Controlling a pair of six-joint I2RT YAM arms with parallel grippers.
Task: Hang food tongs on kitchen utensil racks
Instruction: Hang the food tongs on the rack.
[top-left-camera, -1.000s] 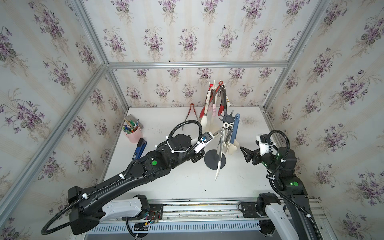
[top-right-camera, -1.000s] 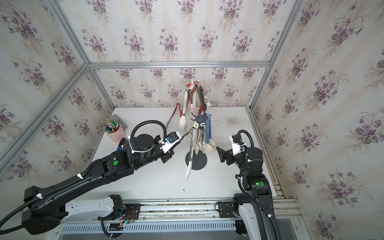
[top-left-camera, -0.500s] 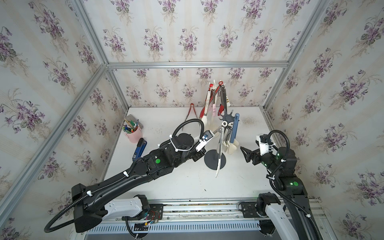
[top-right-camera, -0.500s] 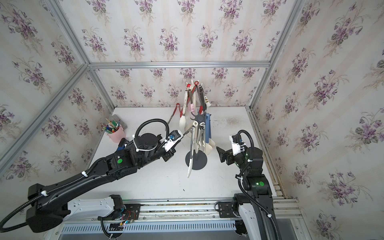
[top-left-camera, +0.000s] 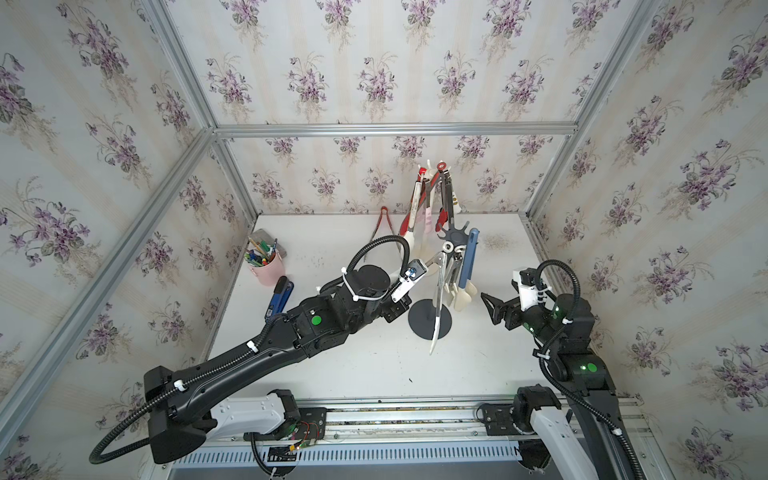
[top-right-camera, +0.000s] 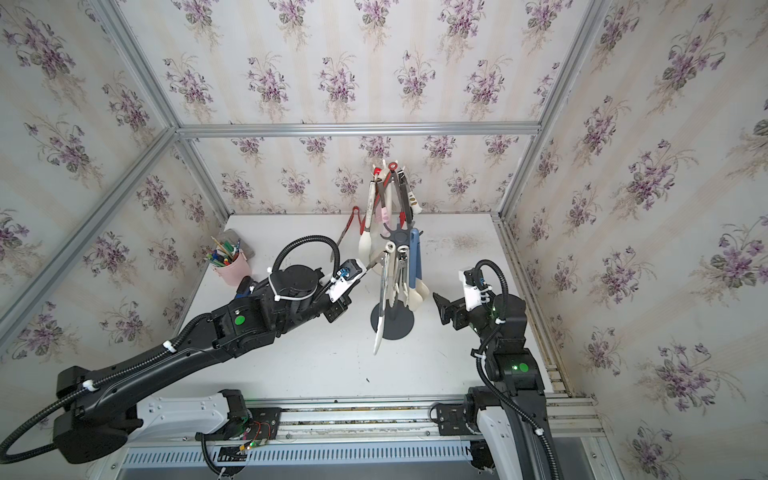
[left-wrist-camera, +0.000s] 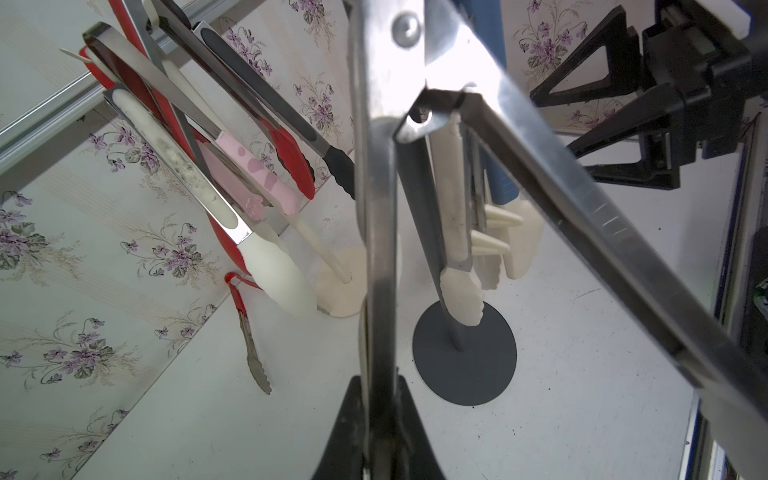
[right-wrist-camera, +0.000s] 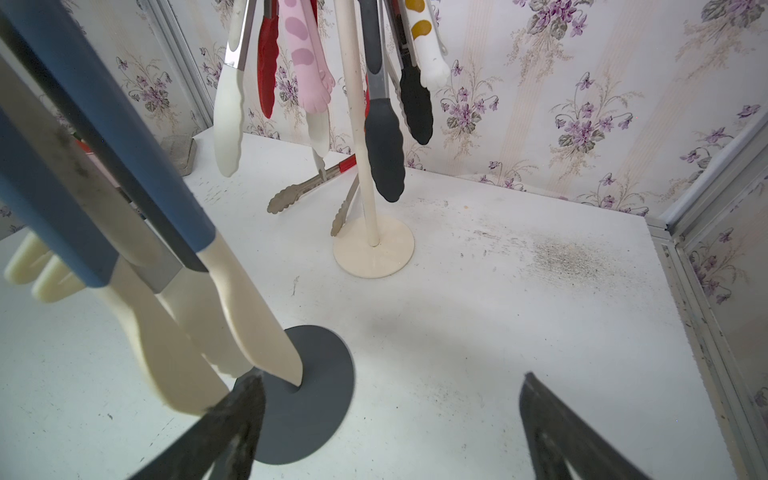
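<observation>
My left gripper (top-left-camera: 424, 266) (left-wrist-camera: 376, 399) is shut on one steel arm of white-tipped food tongs (top-left-camera: 434, 336) (left-wrist-camera: 380, 249). They are spread in a V, and their white ring end sits at the crown of the dark grey utensil rack (top-left-camera: 457, 237). I cannot tell whether the ring is over a hook. Blue-handled tongs (top-left-camera: 468, 266) and cream-tipped ones hang on that rack. The cream rack (right-wrist-camera: 372, 249) behind carries several red, pink, black and white tongs. Red-handled tongs (top-left-camera: 384, 226) lie on the table. My right gripper (top-left-camera: 492, 307) (right-wrist-camera: 390, 399) stands open and empty, right of the grey base (right-wrist-camera: 316, 399).
A pink cup (top-left-camera: 268, 269) of pens stands at the table's left edge, with a blue stapler-like tool (top-left-camera: 278, 297) in front and a grey block (top-left-camera: 272, 241) behind. Flowered walls and aluminium rails close in the white table (top-left-camera: 374, 365).
My left arm has moved the held tongs only slightly. The right arm has not moved.
</observation>
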